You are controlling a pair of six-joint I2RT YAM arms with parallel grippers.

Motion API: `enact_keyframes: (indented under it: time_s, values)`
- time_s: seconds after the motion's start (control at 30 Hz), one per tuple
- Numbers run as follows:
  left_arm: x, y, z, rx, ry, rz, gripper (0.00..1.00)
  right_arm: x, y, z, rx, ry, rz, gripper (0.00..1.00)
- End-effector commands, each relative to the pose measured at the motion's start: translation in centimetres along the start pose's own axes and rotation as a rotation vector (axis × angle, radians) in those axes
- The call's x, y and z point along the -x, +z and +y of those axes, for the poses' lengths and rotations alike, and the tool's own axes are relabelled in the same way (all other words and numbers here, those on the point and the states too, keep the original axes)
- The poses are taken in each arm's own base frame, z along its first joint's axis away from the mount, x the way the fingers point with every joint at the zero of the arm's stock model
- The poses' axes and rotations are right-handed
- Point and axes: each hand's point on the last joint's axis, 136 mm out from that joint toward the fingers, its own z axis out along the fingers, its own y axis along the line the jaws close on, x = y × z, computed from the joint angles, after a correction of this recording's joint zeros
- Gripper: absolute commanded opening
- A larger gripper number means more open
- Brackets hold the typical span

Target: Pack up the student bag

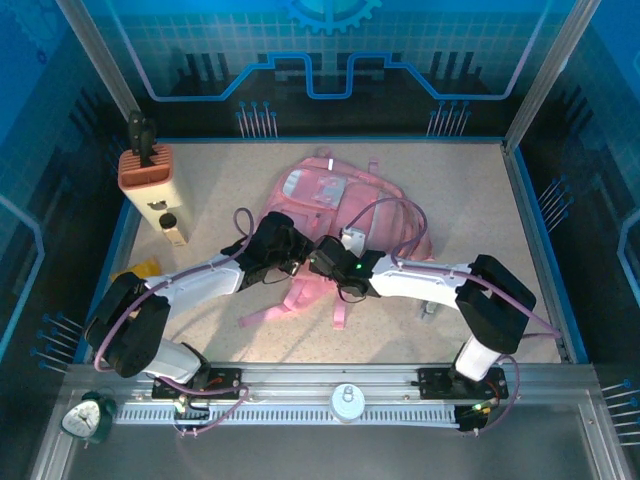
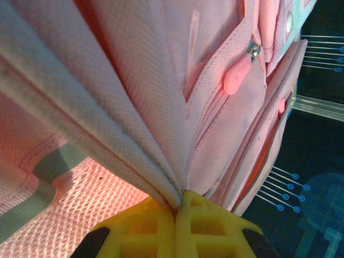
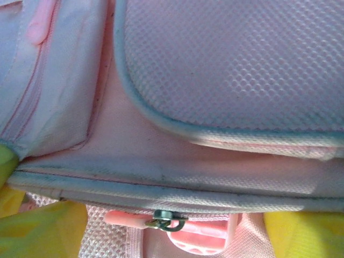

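The pink student bag [image 1: 345,195] lies flat in the middle of the table, its straps trailing toward the arms. My left gripper [image 1: 291,250] is at the bag's near edge. In the left wrist view the yellow fingers [image 2: 207,226] are shut on a fold of the bag's pink fabric [image 2: 161,166], and a pink zipper pull [image 2: 235,76] hangs above. My right gripper [image 1: 324,262] sits just beside it. In the right wrist view this gripper [image 3: 172,239] stands open, and a metal zipper slider [image 3: 166,220] with a pink pull [image 3: 124,219] lies between its fingers, under a piped seam [image 3: 177,185].
A brown holder [image 1: 148,172] with dark tools stands at the back left, with a small bottle [image 1: 173,229] and a yellow item [image 1: 140,270] nearer. A small grey item [image 1: 428,312] lies front right.
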Motion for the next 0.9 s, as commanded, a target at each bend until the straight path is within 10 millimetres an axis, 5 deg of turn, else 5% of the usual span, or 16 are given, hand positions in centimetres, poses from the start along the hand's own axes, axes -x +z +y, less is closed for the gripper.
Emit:
enact_keyframes:
  time_s: [0.0, 0.23, 0.47, 0.87]
  values:
    - [-1.3, -2.1, -4.9, -0.133, 0.079, 0.039, 0.0, 1.6, -0.7, -2.5, -0.113, -0.005, -0.082, 0.8]
    - [-1.1, -2.0, -4.7, -0.13, 0.091, 0.024, 0.0, 1.2, -2.4, -4.7, -0.164, -0.065, -0.071, 0.58]
    - [-1.1, -1.7, -4.5, -0.123, 0.096, 0.03, 0.0, 0.7, -2.0, -1.1, -0.087, -0.164, -0.023, 0.45]
    - [-1.0, -1.3, -4.4, -0.113, 0.097, 0.025, 0.0, 0.4, -0.3, -0.2, -0.065, -0.219, -0.023, 0.31]
